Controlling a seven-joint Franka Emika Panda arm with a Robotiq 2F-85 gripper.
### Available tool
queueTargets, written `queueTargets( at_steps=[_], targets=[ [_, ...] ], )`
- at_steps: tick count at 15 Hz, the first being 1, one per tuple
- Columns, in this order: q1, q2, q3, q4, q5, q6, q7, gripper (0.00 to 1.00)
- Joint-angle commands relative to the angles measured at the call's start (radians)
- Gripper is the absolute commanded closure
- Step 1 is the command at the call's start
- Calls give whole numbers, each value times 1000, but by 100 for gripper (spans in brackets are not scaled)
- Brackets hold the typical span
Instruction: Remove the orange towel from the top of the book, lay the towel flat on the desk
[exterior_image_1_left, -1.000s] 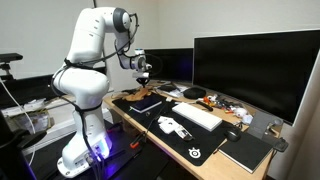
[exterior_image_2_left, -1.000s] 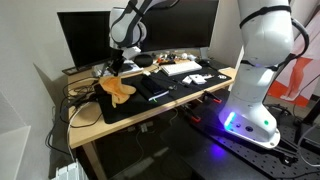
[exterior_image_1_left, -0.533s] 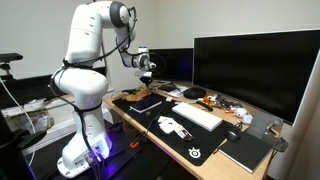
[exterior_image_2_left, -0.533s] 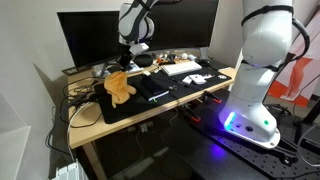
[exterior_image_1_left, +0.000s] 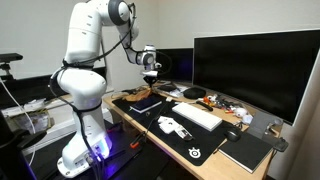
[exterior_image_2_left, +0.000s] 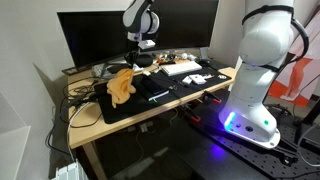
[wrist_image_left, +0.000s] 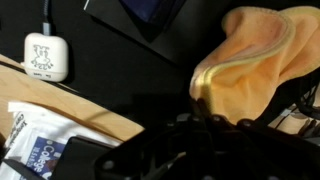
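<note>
Your claw (exterior_image_2_left: 138, 57) is pinched together on a corner of the orange towel (exterior_image_2_left: 122, 86), which hangs bunched over the black mat at the left end of the desk (exterior_image_2_left: 85, 118). Carry it clear of the thin, flat book. Then lower and drag, so the limp, soft cloth unrolls flat on the smooth black mat (exterior_image_2_left: 160, 100) without crumpling.

Wooden desk (exterior_image_2_left: 88, 117) — black mat (exterior_image_2_left: 135, 108) and dark notebook (exterior_image_1_left: 246, 151) on it.

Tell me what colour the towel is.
The towel is orange-tan with a paler yellow hem, clearest in the wrist view.
</note>
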Motion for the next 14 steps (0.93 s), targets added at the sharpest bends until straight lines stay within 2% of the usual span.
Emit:
queueTargets(
  at_steps=[1, 7, 14],
  targets=[
    [-42, -67, 9, -23, 73, -88, -69, 100],
    [-68, -99, -29, -4, 137, -166, -126, 100],
    [-85, -98, -79, -3, 165, -194, -116, 100]
  ],
)
